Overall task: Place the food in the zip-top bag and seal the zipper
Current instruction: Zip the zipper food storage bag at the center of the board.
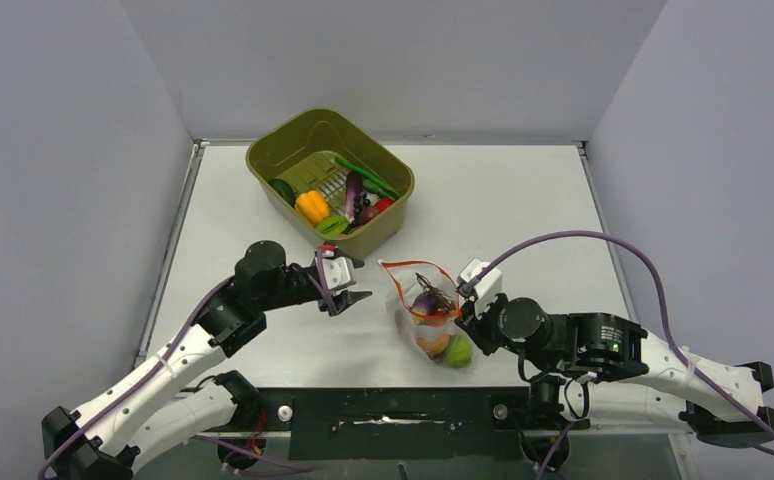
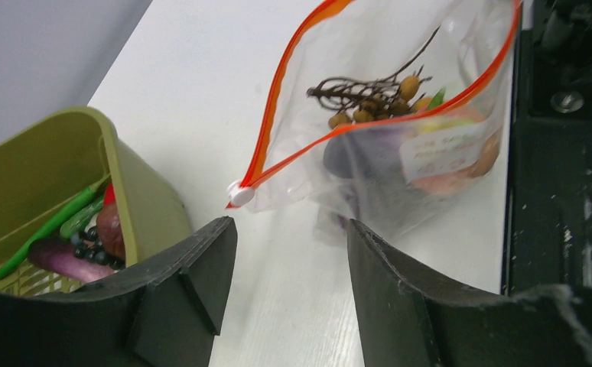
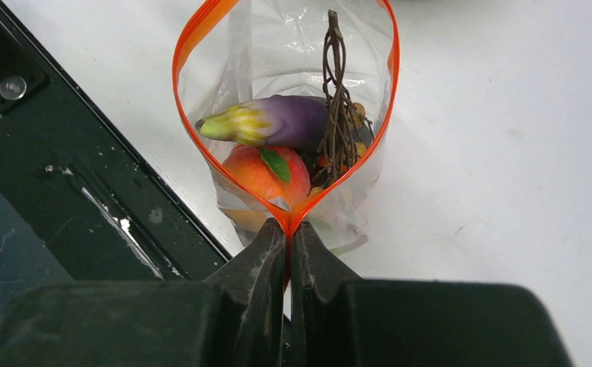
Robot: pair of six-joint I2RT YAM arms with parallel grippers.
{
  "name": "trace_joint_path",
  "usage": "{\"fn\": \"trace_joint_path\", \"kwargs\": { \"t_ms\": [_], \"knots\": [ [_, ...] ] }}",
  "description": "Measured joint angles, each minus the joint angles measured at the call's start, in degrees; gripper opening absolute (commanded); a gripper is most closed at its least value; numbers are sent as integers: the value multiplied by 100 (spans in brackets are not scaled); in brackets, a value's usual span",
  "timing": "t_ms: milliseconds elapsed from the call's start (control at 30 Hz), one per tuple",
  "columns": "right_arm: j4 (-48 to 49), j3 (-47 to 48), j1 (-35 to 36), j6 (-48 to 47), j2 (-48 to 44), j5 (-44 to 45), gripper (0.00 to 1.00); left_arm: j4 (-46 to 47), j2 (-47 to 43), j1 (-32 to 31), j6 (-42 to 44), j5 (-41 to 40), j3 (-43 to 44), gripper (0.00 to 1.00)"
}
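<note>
Pinching one end of the zipper (image 3: pixel 187 34), your right gripper (image 3: pixel 287 237) holds the zip-top bag (image 3: pixel 278 46) gaping around an eggplant (image 3: pixel 289 121) and orange fruit (image 3: pixel 256 174), while your left gripper (image 2: pixel 290 229) hovers nearby, spread and empty.

White table (image 1: pixel 523 200), plain grey walls (image 1: pixel 363 60) on three sides, black mounting plate (image 1: pixel 393 408) along near edge

Two grippers (left gripper (image 1: pixel 359 282), right gripper (image 3: pixel 287 233)); one bag (image 3: pixel 278 38), centre; one tub (image 1: pixel 263 150), upper centre; inside the bag, one eggplant (image 3: pixel 293 121), one orange fruit (image 3: pixel 258 176).
</note>
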Motion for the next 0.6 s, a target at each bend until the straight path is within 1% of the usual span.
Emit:
{"fn": "trace_joint_path", "kwargs": {
  "t_ms": [200,433,600],
  "knots": [
    [107,-2,0,-501,-146,-302,0,-184,225,741,603,673,-140,54],
    [208,-2,0,-883,-236,-588,0,-146,817,1095,1038,1169,-146,55],
    [232,-2,0,-1021,-219,-765,0,170,1290,1200,1137,1528,-146,55]
  ]
}}
